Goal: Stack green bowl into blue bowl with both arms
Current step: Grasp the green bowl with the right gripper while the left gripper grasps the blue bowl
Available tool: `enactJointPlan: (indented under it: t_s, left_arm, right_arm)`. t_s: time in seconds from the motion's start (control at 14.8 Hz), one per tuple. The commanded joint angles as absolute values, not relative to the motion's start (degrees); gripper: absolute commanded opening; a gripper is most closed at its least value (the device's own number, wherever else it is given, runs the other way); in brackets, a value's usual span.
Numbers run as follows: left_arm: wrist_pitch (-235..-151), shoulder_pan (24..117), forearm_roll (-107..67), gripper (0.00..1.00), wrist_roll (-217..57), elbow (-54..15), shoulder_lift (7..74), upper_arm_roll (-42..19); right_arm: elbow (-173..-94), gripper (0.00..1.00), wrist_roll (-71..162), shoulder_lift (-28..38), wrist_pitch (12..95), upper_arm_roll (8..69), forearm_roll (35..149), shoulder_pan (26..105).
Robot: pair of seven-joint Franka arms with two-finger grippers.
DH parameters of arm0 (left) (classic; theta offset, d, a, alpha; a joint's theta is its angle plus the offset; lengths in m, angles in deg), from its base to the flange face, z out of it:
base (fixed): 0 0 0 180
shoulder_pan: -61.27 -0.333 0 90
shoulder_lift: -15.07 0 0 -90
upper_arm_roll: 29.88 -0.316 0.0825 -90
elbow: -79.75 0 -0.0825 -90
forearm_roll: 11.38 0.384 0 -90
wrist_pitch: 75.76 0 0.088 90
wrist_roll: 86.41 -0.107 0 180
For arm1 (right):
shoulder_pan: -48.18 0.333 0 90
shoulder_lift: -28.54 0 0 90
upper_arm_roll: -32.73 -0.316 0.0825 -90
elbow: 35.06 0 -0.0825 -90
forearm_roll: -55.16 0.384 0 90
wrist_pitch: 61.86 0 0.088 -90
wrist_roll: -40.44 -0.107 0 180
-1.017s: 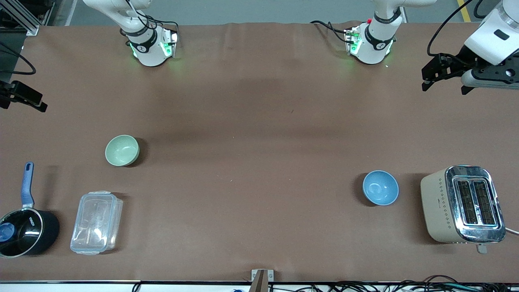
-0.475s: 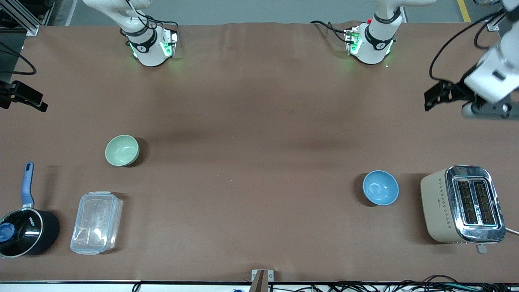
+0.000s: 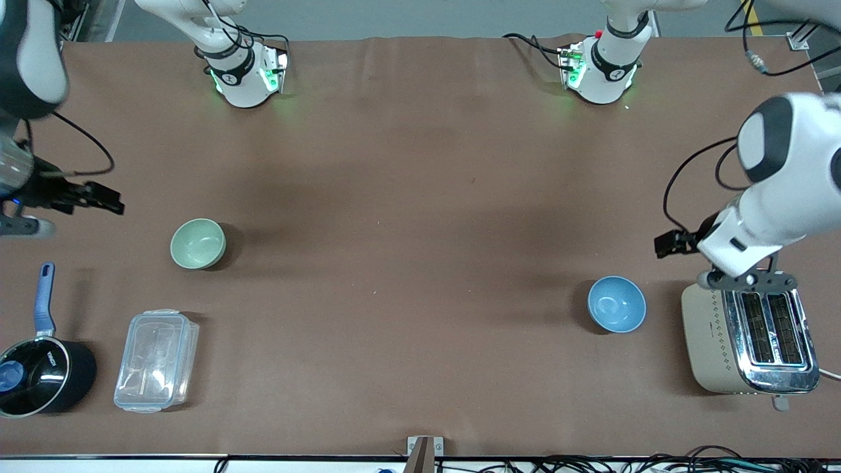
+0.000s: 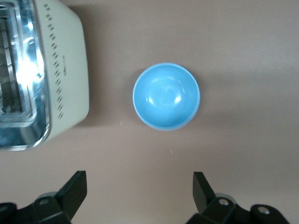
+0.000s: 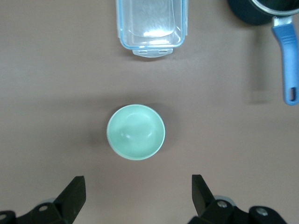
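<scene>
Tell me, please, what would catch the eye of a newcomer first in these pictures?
Two small bowls stand apart on the brown table: the green bowl toward the right arm's end, the blue bowl toward the left arm's end beside a shiny toaster. The open right gripper and the open left gripper each hang near their bowl.

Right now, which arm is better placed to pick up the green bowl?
Right. The right gripper hangs open by the green bowl at its end of the table. The left gripper, also open, is by the blue bowl and toaster.
</scene>
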State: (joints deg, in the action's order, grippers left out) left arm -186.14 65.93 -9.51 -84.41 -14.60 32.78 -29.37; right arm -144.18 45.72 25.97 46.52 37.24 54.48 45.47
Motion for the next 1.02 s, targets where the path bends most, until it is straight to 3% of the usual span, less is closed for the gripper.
enactJointPlan:
  t_s: [0.0, 0.14, 0.34, 0.61, 0.75, 0.81, 0.95]
  left_arm:
    - [-194.91, 65.23, -8.31, 1.00, -84.74, -17.97, 36.41, -29.27]
    - [-200.19, 65.23, -8.13, 0.99, -84.48, -18.25, 40.98, -29.44]
    - [-204.60, 64.35, -4.98, 0.86, -84.30, -17.81, 45.99, -29.36]
    - [-207.69, 62.76, -4.96, 0.64, -83.86, -16.67, 50.39, -29.18]
    - [-208.30, 62.76, -5.32, 0.50, -83.69, -16.05, 51.80, -29.18]
    - [-208.30, 62.76, -5.41, 0.37, -83.34, -15.62, 52.33, -29.09]
    - [-209.09, 62.76, -6.28, 0.20, -82.90, -15.52, 53.04, -29.09]
  right_arm:
    - [-159.38, 1.00, 47.03, 28.45, 61.65, 37.39, 54.11, 44.75]
    - [-169.48, 1.00, 47.39, 27.40, 76.75, 37.74, 54.11, 44.75]
    - [-173.57, 1.00, 47.65, 18.28, 92.34, 39.23, 54.11, 44.31]
    - [-174.37, 0.96, 47.47, 15.18, 96.69, 39.41, 54.20, 44.14]
    - [-174.37, 0.85, 47.39, 13.69, 97.39, 39.41, 54.37, 44.14]
    - [-174.37, 0.76, 47.30, 13.60, 97.65, 39.41, 54.46, 44.14]
    - [-174.37, 0.44, 47.21, 13.51, 97.66, 39.41, 54.55, 44.05]
